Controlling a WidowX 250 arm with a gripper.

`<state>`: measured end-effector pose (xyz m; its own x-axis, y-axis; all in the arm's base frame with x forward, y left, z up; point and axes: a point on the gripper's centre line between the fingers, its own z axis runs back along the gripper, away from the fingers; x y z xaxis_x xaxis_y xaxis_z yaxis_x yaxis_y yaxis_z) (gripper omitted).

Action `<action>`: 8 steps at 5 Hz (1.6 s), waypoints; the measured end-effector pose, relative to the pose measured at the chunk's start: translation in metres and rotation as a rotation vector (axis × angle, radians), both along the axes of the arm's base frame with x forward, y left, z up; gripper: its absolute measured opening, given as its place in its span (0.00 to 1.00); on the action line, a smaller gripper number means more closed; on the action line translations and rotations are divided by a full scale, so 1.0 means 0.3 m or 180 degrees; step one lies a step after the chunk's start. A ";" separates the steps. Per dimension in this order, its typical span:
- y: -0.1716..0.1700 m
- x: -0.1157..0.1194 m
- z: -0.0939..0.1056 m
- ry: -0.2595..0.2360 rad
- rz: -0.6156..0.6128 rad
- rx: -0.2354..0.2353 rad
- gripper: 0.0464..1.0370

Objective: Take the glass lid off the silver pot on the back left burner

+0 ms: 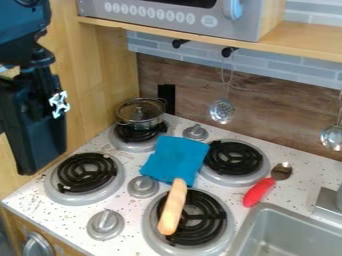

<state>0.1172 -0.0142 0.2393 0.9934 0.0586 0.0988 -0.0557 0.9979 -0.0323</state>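
The black gripper (pixel 37 132) hangs at the left edge, in front of the wooden side wall and above the front left burner, touching none of the objects. A blue cloth (pixel 175 159) lies in the middle of the stove top. One end of a light brown, elongated object (pixel 173 206) rests at the cloth's lower edge, and the rest slants over the front right burner. To the right lies a spoon (pixel 259 192) with a red handle, beside the back right burner. A small pot (pixel 140 116) with a clear lid stands on the back left burner.
Knobs (pixel 105 224) stand up between the burners. The grey sink (pixel 287 227) is at the lower right, with a faucet base (pixel 327 204) beside it. Slotted metal utensils (pixel 222 111) hang from the back wall under a wooden shelf (pixel 310 40).
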 end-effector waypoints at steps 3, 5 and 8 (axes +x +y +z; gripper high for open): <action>0.122 0.189 -0.144 -0.0425 0.0173 0.0857 0.96; 0.262 0.340 -0.229 -0.0758 0.0503 0.0950 0.96; 0.376 0.594 -0.364 -0.1294 0.0474 0.1255 0.96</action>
<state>0.2954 0.0987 0.1300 0.8550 0.0761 0.5129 -0.2571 0.9212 0.2919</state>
